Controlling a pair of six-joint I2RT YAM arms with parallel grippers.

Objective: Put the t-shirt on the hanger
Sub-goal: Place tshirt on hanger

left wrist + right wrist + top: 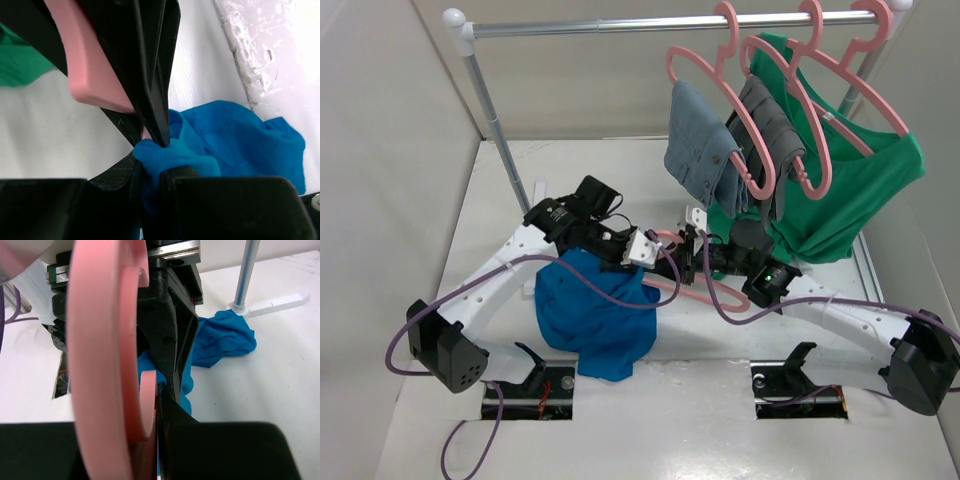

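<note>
The blue t-shirt lies bunched on the white table in front of the left arm. My left gripper is shut on a fold of its edge, and the pinched t-shirt cloth bulges out between the black fingers of the left gripper. The pink hanger is held low over the table right beside it, and my right gripper is shut on it. In the right wrist view the hanger fills the left side, clamped at the right gripper, with the t-shirt behind. The two grippers almost touch tip to tip.
A metal clothes rack spans the back, its foot resting on the table. Several pink hangers hang at its right end with a green shirt, a denim garment and a grey garment. White walls close in on both sides.
</note>
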